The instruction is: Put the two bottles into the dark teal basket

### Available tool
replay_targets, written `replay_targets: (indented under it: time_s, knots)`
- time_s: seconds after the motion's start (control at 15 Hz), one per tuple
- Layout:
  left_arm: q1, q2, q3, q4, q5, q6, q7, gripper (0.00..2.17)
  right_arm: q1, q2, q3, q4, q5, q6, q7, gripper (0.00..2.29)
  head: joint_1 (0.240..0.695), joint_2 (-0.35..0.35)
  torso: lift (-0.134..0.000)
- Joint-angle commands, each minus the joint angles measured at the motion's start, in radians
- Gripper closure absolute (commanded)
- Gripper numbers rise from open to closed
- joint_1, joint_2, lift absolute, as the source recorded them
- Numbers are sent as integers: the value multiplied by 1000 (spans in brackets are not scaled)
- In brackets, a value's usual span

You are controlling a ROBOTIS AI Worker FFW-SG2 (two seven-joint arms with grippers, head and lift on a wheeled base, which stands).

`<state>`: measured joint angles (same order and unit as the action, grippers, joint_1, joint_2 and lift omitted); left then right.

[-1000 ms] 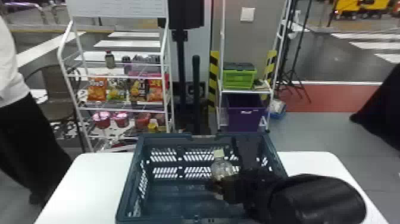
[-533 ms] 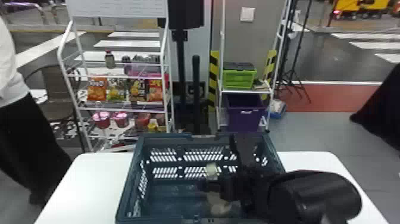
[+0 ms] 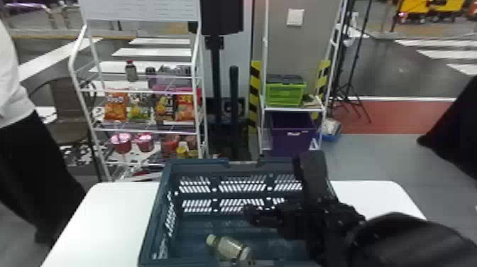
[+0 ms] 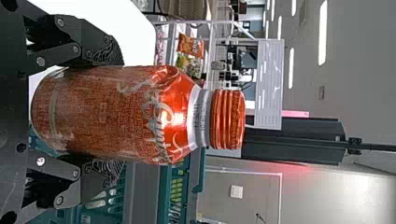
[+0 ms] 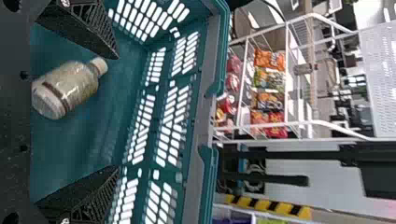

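Shelving (image 3: 142, 129) stands upper left in the head view; lower centre, the pale bottle (image 3: 229, 246), upright a second ago, now lies in the dark teal basket (image 3: 198, 164): one delivered. Left wrist view: my left hand (image 4: 117, 112) grasps the orange-red bottle (image 4: 154, 116), next in. Right wrist view: my right hand (image 5: 116, 112) is spread, released.

Black fingers (image 4: 100, 46), silvery screws (image 4: 40, 161), seemingly rounded forearm (image 3: 401, 241).

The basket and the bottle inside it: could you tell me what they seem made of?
The basket looks like rigid, fairly matte plastic, judging by its moulded, slotted walls. The bottle looks like clear, glossy plastic, with glints and pale contents seeming to show through, though glass is possible.
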<state>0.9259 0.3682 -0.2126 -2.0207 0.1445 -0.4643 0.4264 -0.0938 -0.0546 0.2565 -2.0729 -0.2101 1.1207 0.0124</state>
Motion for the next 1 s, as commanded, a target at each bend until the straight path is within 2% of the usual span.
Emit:
replay_targets:
  time_s: [0.0, 0.13, 0.2, 0.27, 0.47, 0.73, 0.87, 0.93]
  knots:
    - [-7, 1, 1, 2, 7, 6, 0, 2148, 129, -54, -23, -84, 43, -195, 6, 36, 499, 0, 0]
    - [-16, 3, -1, 0, 9, 25, 0, 2148, 260, -94, -65, -118, 43, -486, 23, 36, 499, 0, 0]
    - [-19, 3, -1, -3, 9, 28, 0, 2148, 332, -107, -82, -122, 40, -640, 32, 36, 499, 0, 0]
    - [-22, 3, -1, -7, 9, 34, 2, 2148, 390, -110, -106, -128, 37, -713, 43, 36, 499, 0, 0]
    - [-24, 6, -1, -16, 9, 49, 2, 2148, 591, -110, -184, -131, 24, -986, 77, 36, 499, 0, 0]
    - [-25, 6, -1, -26, 9, 65, 2, 2148, 806, -102, -240, -113, 11, -1262, 92, 39, 499, 0, 0]
    - [-25, 5, -1, -30, 9, 83, 5, 2148, 893, -91, -261, -61, -55, -1404, 133, 43, 499, 0, 0]
    - [-24, 5, -1, -33, 9, 89, 5, 2148, 928, -84, -264, -32, -54, -1471, 135, 43, 499, 0, 0]
